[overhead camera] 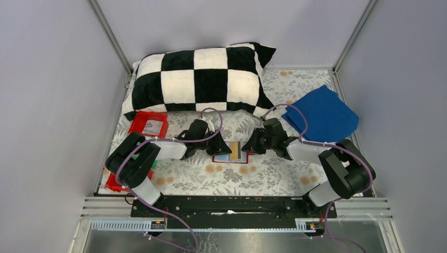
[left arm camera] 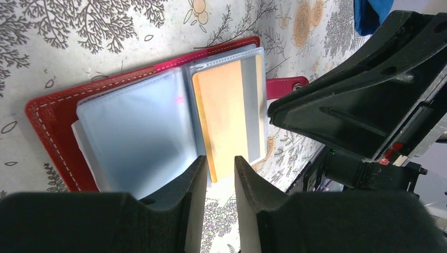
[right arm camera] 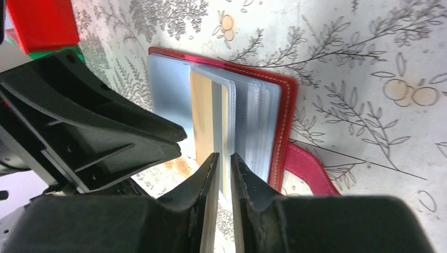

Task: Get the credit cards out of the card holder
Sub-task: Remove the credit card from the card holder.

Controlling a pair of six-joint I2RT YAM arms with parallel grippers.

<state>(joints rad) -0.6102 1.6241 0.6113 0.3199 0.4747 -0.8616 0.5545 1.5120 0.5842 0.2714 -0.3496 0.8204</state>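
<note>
The red card holder [overhead camera: 217, 159] lies open on the flowered table between my two grippers. Its pale clear sleeves face up; a yellowish credit card [overhead camera: 235, 151] with a grey stripe sits in the top sleeve. In the left wrist view the holder [left arm camera: 47, 116], the card [left arm camera: 226, 116] and the red strap tab [left arm camera: 287, 84] show. My left gripper [left arm camera: 220, 159] hovers at the card's near end, jaws narrowly apart, holding nothing. My right gripper [right arm camera: 221, 155] sits over the card [right arm camera: 203, 116] from the other side, jaws a slit apart. The other cards are hidden.
A black-and-white checked pillow [overhead camera: 200, 79] lies at the back. A folded blue cloth [overhead camera: 321, 113] is at the back right. A red tray [overhead camera: 149, 124] stands left of the holder, with more red and green trays [overhead camera: 113, 182] under the left arm. The two grippers nearly touch.
</note>
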